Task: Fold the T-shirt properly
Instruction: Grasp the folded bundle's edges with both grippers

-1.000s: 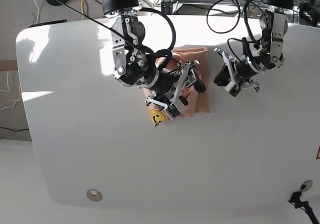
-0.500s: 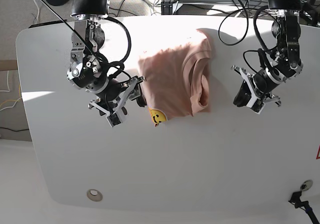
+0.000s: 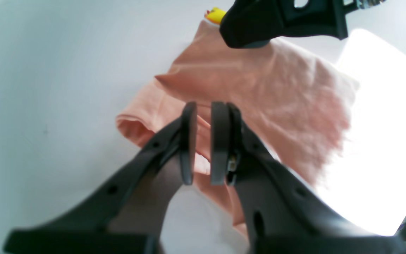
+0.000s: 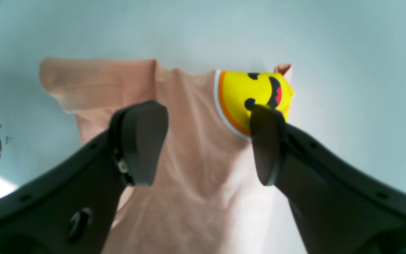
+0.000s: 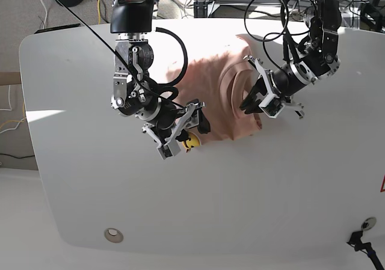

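Observation:
The salmon-pink T-shirt (image 5: 213, 83) lies folded on the white table (image 5: 240, 192), its ribbed neckline toward the right and its yellow smiley graphic (image 5: 192, 142) poking out at the front left corner. My right gripper (image 5: 187, 131) hangs open just above that corner. In the right wrist view its jaws straddle the shirt (image 4: 189, 106) and the smiley (image 4: 248, 88) without touching them. My left gripper (image 5: 246, 103) hovers at the shirt's neckline side. In the left wrist view its pads (image 3: 203, 109) stand almost together with nothing between them, the shirt (image 3: 259, 81) behind.
A round grommet (image 5: 113, 235) sits near the table's front left. Cables and stands crowd the floor beyond the back edge. Strong sunlight washes out the table's back part.
Half a second ago both arms stood off to either side of the shirt. Both have swung back in, the right gripper to the smiley corner, the left to the neckline side.

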Controlling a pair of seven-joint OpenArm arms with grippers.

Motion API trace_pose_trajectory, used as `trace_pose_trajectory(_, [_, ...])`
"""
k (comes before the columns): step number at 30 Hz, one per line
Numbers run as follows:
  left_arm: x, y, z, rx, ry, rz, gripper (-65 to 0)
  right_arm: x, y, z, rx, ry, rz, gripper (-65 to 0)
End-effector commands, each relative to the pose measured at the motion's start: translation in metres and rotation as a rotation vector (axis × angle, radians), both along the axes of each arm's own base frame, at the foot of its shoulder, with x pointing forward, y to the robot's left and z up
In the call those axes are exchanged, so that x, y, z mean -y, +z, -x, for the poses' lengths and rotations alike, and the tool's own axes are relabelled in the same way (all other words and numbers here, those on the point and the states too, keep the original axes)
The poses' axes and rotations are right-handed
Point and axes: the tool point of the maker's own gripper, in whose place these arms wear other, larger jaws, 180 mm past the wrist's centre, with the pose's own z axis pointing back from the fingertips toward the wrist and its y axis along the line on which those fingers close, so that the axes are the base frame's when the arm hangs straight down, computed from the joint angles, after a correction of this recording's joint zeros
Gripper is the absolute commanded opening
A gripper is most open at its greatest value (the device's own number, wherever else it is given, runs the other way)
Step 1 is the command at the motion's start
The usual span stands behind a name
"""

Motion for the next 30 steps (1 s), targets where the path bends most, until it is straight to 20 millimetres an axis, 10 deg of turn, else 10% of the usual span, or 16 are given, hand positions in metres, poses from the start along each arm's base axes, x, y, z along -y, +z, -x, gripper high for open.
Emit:
trace_pose_trajectory(1, [0.007,0.015,-0.004,0.046,-0.018,0.037,-58.7,-0.006,0.015,-0.013,0.05,-0.003,-0.041,-28.7])
trace_pose_trajectory(9, [-0.015,-0.036,-0.023,-0.092,0.048,0.018,-58.7,-0.01,-0.007,-0.014,-0.004,-0.008,-0.06,-65.0])
trace_pose_trajectory(19, [-0.037,-0.092,-0.046,-0.256,0.111,-0.003,-58.7,0.005,-0.023,-0.004,-0.037,-0.018,-0.028,-65.0])
trace_pose_trajectory(30, [-0.015,-0.053,-0.103,-0.147,0.038,-0.021,-58.7,0.032,-0.009,0.037,0.034,-0.047,0.033,-65.0])
